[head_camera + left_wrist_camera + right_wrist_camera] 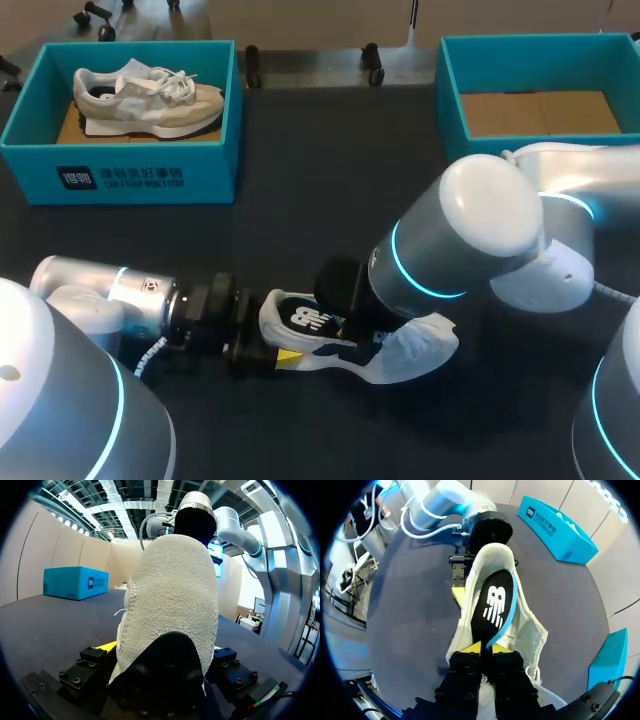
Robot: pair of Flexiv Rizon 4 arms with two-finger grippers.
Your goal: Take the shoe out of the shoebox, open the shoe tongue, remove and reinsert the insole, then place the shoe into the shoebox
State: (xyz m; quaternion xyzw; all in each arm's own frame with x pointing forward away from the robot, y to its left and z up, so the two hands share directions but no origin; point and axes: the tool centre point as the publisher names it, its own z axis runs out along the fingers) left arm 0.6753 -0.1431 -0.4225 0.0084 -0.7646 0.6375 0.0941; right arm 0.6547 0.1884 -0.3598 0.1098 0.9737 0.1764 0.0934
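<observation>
Clearly, the left end effector (pixel 162 647) clamps the shoe (pixel 172 590) at its heel; the right end effector (pixel 486 649) pinches the insole (pixel 495 605).

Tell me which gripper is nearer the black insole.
Right. The right gripper pinches the insole at the end away from the heel; the left gripper clamps the white shoe around its heel from outside.

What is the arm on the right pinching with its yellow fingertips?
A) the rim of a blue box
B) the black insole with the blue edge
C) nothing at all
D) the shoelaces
B: in the right wrist view the right gripper has its yellow tips closed from both sides on the end of the black insole of the white shoe.
</observation>
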